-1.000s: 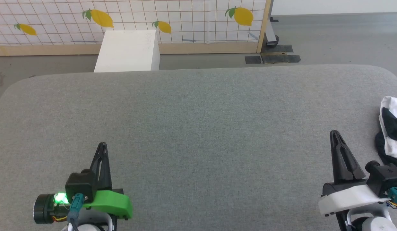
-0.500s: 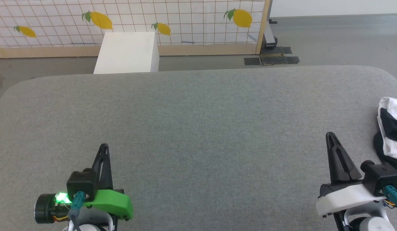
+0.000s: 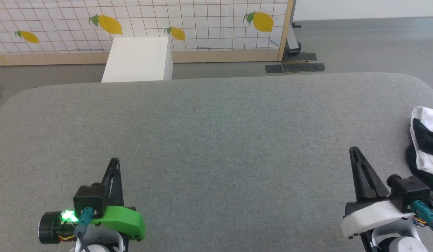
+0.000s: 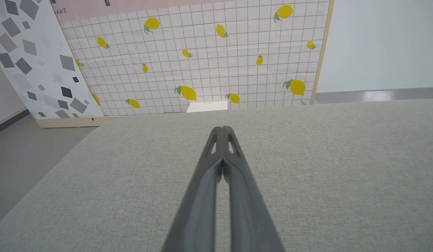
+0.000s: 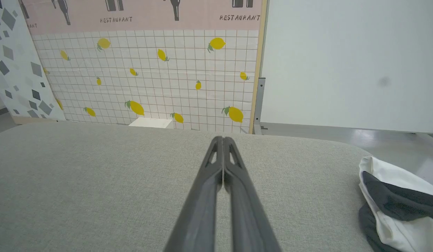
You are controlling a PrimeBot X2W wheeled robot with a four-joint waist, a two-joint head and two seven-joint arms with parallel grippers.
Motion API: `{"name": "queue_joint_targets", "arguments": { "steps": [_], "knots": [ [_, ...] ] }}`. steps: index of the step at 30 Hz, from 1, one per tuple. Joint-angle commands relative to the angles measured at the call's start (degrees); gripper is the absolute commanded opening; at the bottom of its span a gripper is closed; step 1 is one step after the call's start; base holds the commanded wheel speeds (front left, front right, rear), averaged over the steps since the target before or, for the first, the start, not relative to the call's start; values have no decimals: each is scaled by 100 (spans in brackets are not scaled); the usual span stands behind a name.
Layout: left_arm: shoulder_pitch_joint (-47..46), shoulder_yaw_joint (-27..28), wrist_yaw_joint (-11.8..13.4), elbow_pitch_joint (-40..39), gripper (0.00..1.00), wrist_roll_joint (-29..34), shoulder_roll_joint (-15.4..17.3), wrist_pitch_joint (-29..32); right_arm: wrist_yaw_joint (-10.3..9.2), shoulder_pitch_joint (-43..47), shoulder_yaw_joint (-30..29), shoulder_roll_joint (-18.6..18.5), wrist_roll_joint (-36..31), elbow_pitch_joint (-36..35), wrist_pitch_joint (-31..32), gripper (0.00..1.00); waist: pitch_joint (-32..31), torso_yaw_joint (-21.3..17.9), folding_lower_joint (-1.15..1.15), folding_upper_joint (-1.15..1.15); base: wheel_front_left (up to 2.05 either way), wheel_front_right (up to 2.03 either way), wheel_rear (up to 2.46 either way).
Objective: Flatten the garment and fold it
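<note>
The garment [image 3: 424,143], white with black parts, lies bunched up at the far right edge of the grey table [image 3: 216,140]; the right wrist view has the garment [image 5: 395,206] at its lower right. My right gripper [image 3: 354,151] hovers shut near the table's front right, just left of the garment and apart from it, its tips [image 5: 220,139] pressed together with nothing between them. Over the front left of the table my left gripper [image 3: 114,161] is shut and empty too, tips [image 4: 221,129] closed.
A rigid white box [image 3: 136,59] stands on the floor beyond the table's far edge. Behind it runs a lemon-patterned grid panel [image 3: 202,21] with a wooden frame. A dark floor plate [image 3: 295,66] lies at the back right.
The head camera has shifted slightly, so the scene sits a little lower and leftward. Both grippers stay shut and the garment has not moved.
</note>
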Motion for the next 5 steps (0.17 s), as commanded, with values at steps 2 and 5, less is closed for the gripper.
{"name": "queue_joint_targets", "arguments": {
  "steps": [2, 5],
  "knots": [
    [-32, 15, -38, -15, 0, 50, -49, 48, -6, -64, 23, 9, -66, 18, 44, 0, -6, -3, 0, 0, 0, 0, 0],
    [-33, 22, -52, -16, 0, 56, -59, 83, -6, -66, 38, 10, -80, 24, 80, 0, -14, -7, 0, 0, 0, 0, 0]
  ]
}}
